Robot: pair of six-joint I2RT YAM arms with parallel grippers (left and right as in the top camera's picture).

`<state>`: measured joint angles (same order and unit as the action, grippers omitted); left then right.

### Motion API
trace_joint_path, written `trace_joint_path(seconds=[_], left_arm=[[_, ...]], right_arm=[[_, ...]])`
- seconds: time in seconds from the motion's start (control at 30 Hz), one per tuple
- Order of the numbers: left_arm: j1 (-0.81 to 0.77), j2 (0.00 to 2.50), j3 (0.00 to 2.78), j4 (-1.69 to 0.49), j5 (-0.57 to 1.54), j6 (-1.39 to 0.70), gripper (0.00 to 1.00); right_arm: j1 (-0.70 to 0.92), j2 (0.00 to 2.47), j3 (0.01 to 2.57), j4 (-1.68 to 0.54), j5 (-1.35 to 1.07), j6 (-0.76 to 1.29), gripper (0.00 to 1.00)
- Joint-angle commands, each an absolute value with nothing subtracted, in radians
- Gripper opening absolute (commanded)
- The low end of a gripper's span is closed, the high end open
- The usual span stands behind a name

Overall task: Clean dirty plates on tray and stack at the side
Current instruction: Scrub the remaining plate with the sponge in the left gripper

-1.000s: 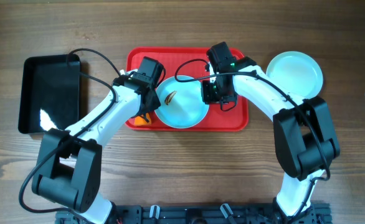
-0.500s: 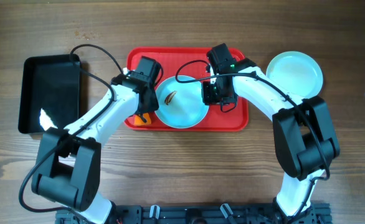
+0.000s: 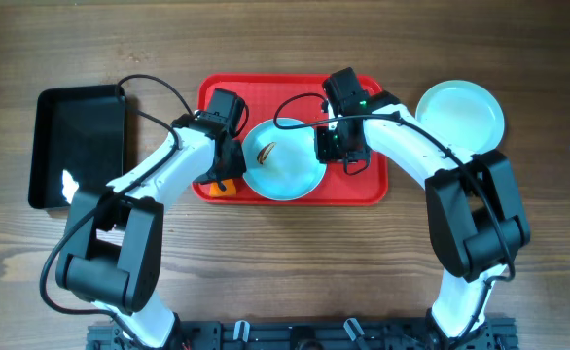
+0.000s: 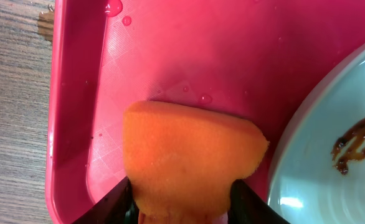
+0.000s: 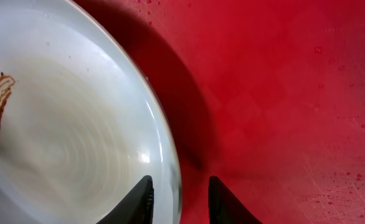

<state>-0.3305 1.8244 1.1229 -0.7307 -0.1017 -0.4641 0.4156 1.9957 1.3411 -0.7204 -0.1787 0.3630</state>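
A pale mint-white plate [image 3: 290, 170] with a brown smear [image 3: 267, 152] lies on the red tray [image 3: 363, 190], reaching the tray's front rim. My right gripper [image 3: 329, 146] is open around this plate's right rim; in the right wrist view its fingers [image 5: 179, 202] straddle the rim of the plate [image 5: 64, 124] above the tray [image 5: 282, 93]. My left gripper [image 3: 222, 178] is open around an orange sponge [image 3: 223, 188] resting on the tray just left of the plate. The left wrist view shows the sponge [image 4: 189, 155] between the fingers [image 4: 181, 205], beside the plate [image 4: 332, 124].
A second plate [image 3: 460, 115], with no smear showing, sits on the wooden table right of the tray. A black glossy bin [image 3: 79, 146] stands at the left. Water drops dot the tray [image 4: 170, 50].
My left gripper has moved down around the sponge, beside the plate, and the left arm's elbow has swung. The right arm and the plate have not moved.
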Motion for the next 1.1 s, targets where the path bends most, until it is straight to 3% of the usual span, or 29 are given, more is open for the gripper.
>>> trace_joint_path(seconds=[0.0, 0.07, 0.2, 0.4, 0.57, 0.9, 1.07], left_arm=[[-0.322, 1.841, 1.109, -0.741, -0.086, -0.448, 0.41], [-0.322, 1.842, 1.095, -0.728, -0.086, -0.447, 0.45], [-0.322, 1.843, 1.059, -0.696, -0.086, -0.447, 0.41], [-0.322, 1.842, 1.051, -0.699, -0.086, -0.448, 0.04], [-0.322, 1.838, 1.057, -0.712, -0.070, -0.449, 0.04], [-0.323, 1.722, 1.120, -0.745, 0.012, -0.452, 0.04], [-0.323, 1.645, 1.119, -0.735, 0.043, -0.452, 0.04]], right_arm=[[0.413, 2.020, 1.333, -0.718, -0.164, 0.369, 0.30], [0.413, 2.020, 1.333, -0.718, -0.163, 0.367, 0.30], [0.413, 2.022, 1.333, -0.718, -0.164, 0.367, 0.29], [0.415, 2.024, 1.333, -0.722, -0.164, 0.366, 0.26], [0.416, 2.024, 1.333, -0.722, -0.164, 0.367, 0.16], [0.416, 2.031, 1.333, -0.717, -0.163, 0.367, 0.20], [0.416, 2.068, 1.333, -0.706, -0.166, 0.379, 0.04]])
